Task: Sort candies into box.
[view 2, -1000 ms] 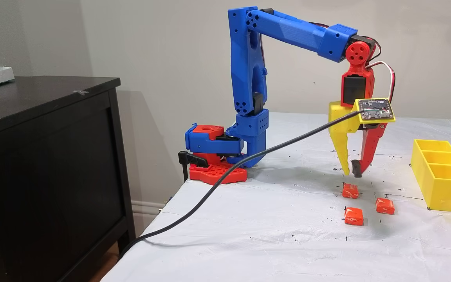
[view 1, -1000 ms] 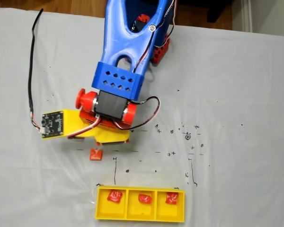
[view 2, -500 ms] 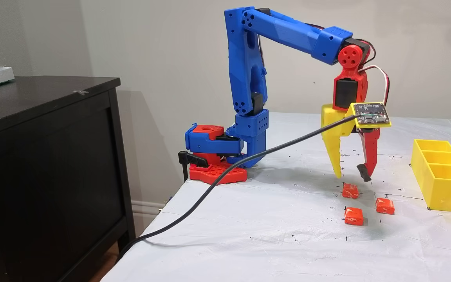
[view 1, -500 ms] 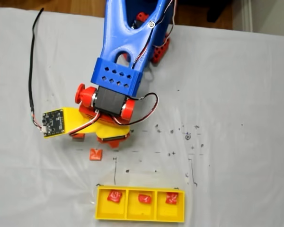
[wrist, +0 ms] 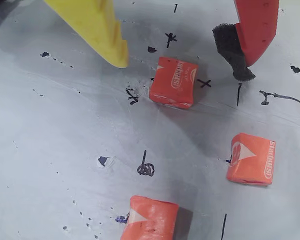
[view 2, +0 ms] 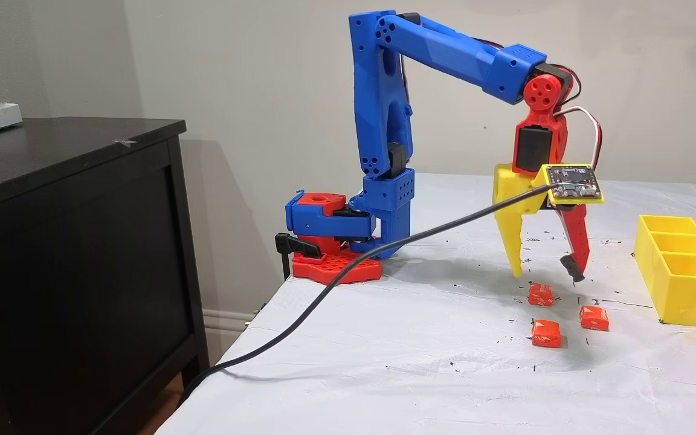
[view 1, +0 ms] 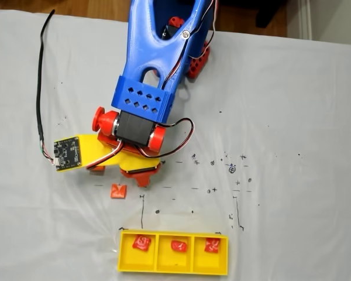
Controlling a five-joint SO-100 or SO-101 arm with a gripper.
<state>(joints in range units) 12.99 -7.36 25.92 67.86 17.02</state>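
Note:
Three orange-red candies lie loose on the white sheet. In the wrist view the nearest candy (wrist: 172, 82) sits just below the gap of my gripper (wrist: 181, 69), with a second candy (wrist: 251, 159) at the right and a third (wrist: 150, 218) at the bottom. From the side, my gripper (view 2: 546, 275) hangs open just above the rearmost candy (view 2: 541, 294), its yellow finger left and red finger right, nothing held. The other two candies (view 2: 594, 318) (view 2: 546, 333) lie nearer the camera. The yellow box (view 1: 172, 266) holds one red candy (view 1: 142, 242) in each compartment.
A black cable (view 2: 348, 275) runs from the wrist board down over the table's left edge. The arm's red and blue base (view 2: 336, 241) stands at the back. A dark cabinet (view 2: 70, 241) is beside the table. The box (view 2: 683, 284) sits right of the loose candies.
The gripper has gone from nearly shut to partly open. Its fingers have dropped slightly lower over the rearmost loose candy. The candies have not moved.

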